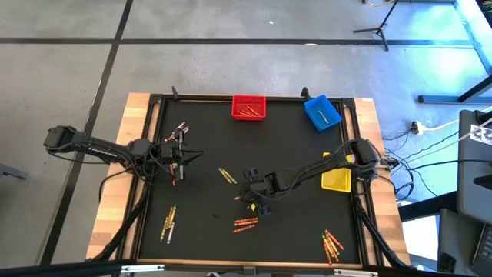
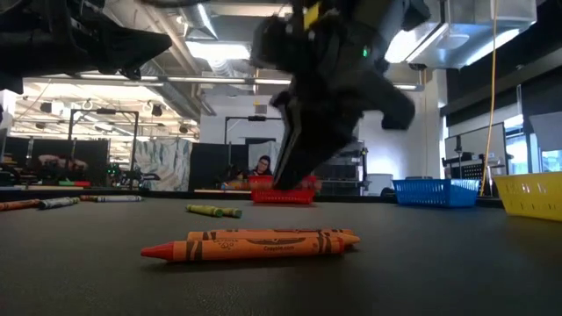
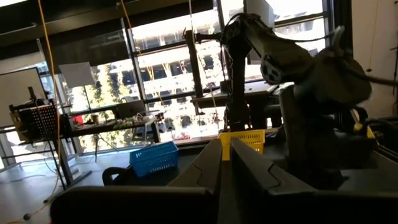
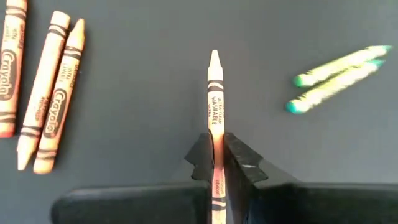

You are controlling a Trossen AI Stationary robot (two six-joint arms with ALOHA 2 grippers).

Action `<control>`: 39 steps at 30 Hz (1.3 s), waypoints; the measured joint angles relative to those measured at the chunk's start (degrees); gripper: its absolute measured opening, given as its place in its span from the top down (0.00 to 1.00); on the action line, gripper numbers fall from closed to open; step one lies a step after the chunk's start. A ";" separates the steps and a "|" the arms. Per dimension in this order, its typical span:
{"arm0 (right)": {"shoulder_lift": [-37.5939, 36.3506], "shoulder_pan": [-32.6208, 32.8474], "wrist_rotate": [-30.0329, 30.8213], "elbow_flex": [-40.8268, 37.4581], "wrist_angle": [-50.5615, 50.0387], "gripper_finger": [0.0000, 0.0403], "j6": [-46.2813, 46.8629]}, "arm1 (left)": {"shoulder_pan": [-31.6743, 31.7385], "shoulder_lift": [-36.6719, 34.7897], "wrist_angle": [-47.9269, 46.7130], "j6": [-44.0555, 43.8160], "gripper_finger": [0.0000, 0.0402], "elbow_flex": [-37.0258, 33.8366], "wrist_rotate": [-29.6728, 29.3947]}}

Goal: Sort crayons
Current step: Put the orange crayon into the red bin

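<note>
Orange crayon [image 4: 215,118] pinched (right end effector [image 4: 216,163]); loose crayons [image 4: 42,93] nearby.

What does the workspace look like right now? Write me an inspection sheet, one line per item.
Surface: dark table mat in a wooden frame.
Job's things: crayons scattered in small groups, such as orange ones; red bin holds a few; blue bin and yellow bin on the right side.
Clutter: nothing seen.
Grippers: right tool shut on a pale orange crayon at mid-table; left tool shut, holding nothing visible, at the left side.
Cables: yellow cable hanging behind the table.
Surroundings: person seated in the room behind.
</note>
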 joint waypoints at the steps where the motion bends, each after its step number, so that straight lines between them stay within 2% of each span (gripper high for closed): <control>1: -0.76 -0.34 0.67 0.04 -0.72 0.97 0.01 | 0.00 0.00 0.02 0.00 0.94 0.00 -0.01; 10: -7.44 -6.13 1.56 0.08 -6.53 0.95 -2.09 | 0.00 0.00 0.15 -0.02 0.94 0.00 -0.02; 19: -12.25 -18.45 2.60 0.15 -6.30 0.95 -6.56 | 0.00 0.00 0.33 -0.04 0.94 0.00 -0.35; 26: -11.59 -30.14 2.99 0.17 0.58 0.95 -7.87 | 0.00 0.00 0.35 -0.04 0.94 0.00 -0.35; 31: -10.44 -37.27 0.51 0.15 6.22 0.95 -7.87 | 0.00 -0.02 0.41 -0.04 0.94 0.00 -0.53; 39: -5.73 -43.92 -3.60 0.17 14.90 0.95 -7.79 | 0.02 -0.02 0.48 -0.04 0.94 0.00 -2.02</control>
